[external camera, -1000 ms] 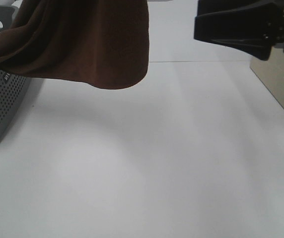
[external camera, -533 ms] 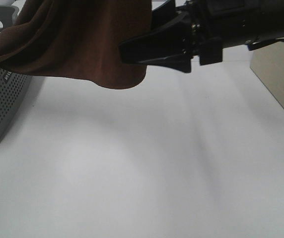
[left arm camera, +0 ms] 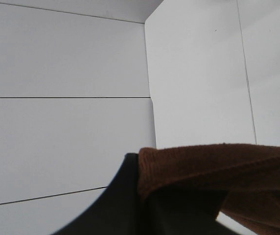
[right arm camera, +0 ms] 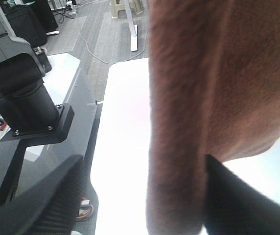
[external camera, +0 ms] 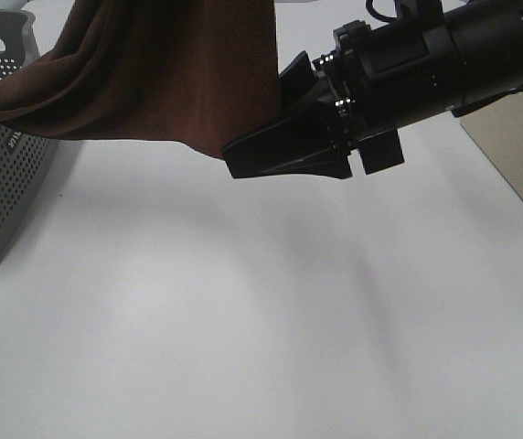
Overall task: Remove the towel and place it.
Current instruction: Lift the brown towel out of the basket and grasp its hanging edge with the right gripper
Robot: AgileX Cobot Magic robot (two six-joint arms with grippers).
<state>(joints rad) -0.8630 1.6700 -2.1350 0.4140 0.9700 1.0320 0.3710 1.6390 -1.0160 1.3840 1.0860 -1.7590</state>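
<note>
The dark brown towel [external camera: 170, 73] hangs from above the top of the exterior high view, and its left part drapes over the grey basket [external camera: 5, 174]. My left gripper [left arm camera: 130, 205] is out of the exterior view. In the left wrist view it is shut on a fold of the towel [left arm camera: 213, 161]. My right gripper [external camera: 257, 123] reaches in from the right, open, at the towel's lower right corner. In the right wrist view the towel's hanging edge [right arm camera: 203, 88] lies between the spread fingers [right arm camera: 47, 200] of the right gripper [right arm camera: 145, 210].
A white table [external camera: 243, 320] spreads below the hanging towel. A beige box [external camera: 517, 155] stands at the right edge. The perforated basket stands at the far left. The right wrist view shows an arm base [right arm camera: 22, 98] and the floor beyond the table.
My right gripper has moved left and down from the top right to the towel's lower right corner. The towel's lower edge has risen a little.
</note>
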